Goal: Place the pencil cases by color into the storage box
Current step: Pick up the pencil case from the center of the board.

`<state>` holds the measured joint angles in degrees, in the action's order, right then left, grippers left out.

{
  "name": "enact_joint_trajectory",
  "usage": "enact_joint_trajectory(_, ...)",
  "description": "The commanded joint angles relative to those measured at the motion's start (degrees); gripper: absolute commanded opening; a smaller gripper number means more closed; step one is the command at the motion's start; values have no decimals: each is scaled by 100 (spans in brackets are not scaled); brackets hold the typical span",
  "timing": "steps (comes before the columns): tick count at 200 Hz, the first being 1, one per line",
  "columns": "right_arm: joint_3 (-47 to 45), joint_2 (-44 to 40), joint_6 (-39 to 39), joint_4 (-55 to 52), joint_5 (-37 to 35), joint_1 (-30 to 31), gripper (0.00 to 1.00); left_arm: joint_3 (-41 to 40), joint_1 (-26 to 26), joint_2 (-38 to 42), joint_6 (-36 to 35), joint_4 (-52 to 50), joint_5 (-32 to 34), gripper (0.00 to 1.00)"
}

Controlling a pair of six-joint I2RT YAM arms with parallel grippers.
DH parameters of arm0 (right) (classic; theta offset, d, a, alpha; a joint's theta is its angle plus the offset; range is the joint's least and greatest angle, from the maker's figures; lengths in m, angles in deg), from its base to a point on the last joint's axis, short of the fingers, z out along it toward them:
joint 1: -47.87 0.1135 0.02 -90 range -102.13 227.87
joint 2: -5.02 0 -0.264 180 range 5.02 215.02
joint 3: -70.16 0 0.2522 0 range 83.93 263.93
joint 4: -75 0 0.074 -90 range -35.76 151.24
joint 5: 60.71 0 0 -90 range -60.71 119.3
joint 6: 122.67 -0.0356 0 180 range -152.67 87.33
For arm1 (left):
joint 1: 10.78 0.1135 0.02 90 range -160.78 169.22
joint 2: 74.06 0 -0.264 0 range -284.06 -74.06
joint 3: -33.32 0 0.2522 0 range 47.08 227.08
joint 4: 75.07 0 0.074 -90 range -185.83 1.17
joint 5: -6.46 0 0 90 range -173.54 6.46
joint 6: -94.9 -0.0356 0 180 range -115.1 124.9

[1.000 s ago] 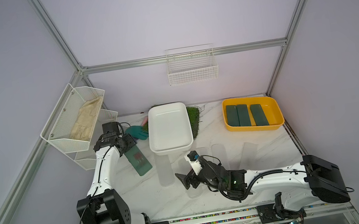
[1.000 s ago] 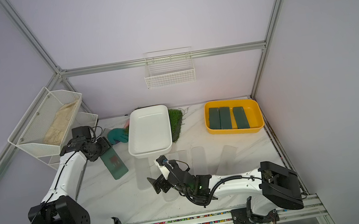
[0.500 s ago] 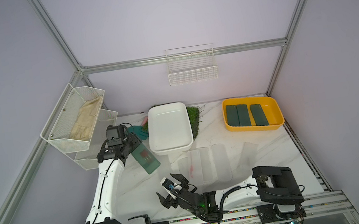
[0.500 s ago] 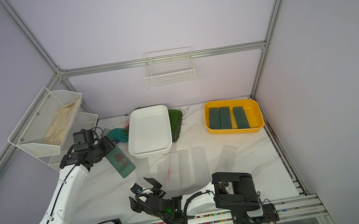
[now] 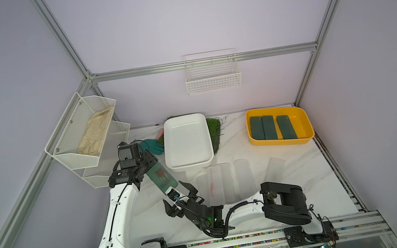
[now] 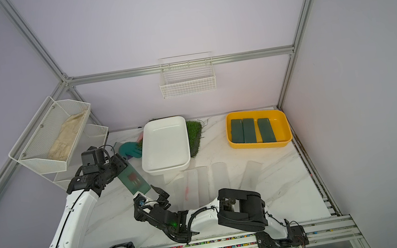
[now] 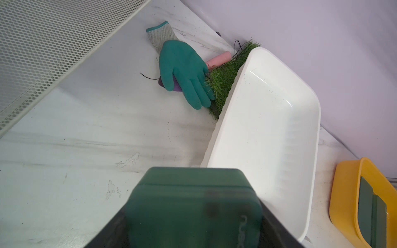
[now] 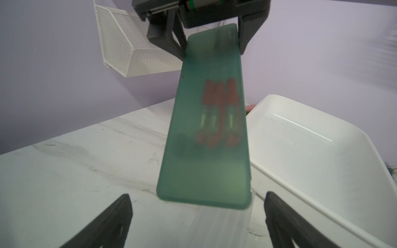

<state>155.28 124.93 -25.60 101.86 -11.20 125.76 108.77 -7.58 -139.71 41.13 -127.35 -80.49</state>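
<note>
**Item.** Dark green translucent rectangular plastic pencil case, with reddish contents showing through it.

**Location.** Held clear of the white marble-patterned table, left of centre, just near-left of the empty white rectangular plastic tray.

**Holder.** Left gripper, clamped across the case's width at its far-left short end. The right wrist view shows one finger on each long edge.

**Long axis.** Slants from far-left to near-right, with the free short end pointing straight at the right gripper.

**Receiver.** Right gripper, jaws spread to their widest and empty. In the right wrist view the free end sits centred at the mouth of the jaws, with a gap to either finger. The jaws face across the case's width.

**Destination (judged).** Yellow rectangular plastic tray at the far right. It already holds three dark green cases side by side and lies nearer the right arm than the left.

**Also present.** A row of frosted translucent white oblong plastic cases lies on the table at near-centre, just right of the right gripper.

**Step (judged).** This is a hand-over from left to right. The right gripper needs to slide further up the long axis and close on the long edges before the left lets go. A grip near the very end could let the long case droop or pivot.
</note>
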Motion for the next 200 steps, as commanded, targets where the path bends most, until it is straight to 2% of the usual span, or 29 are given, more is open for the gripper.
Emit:
enact_joint_trajectory(1, 199, 126, 119, -97, 144, -157, 97, -187, -30, 228, -108, 315, 82, 63)
enact_joint_trajectory(58, 777, 540, 194, -432, 181, -230, 97, -245, -60, 250, -114, 363, 44, 63)
enact_joint_trajectory(165, 1131, 750, 273, -366, 65, -404, 97, -451, -75, 327, -157, 375, 38, 64)
enact_joint_trajectory(200, 1360, 864, 273, -544, 106, -415, 88, -500, -83, 368, -137, 407, 3, 64)
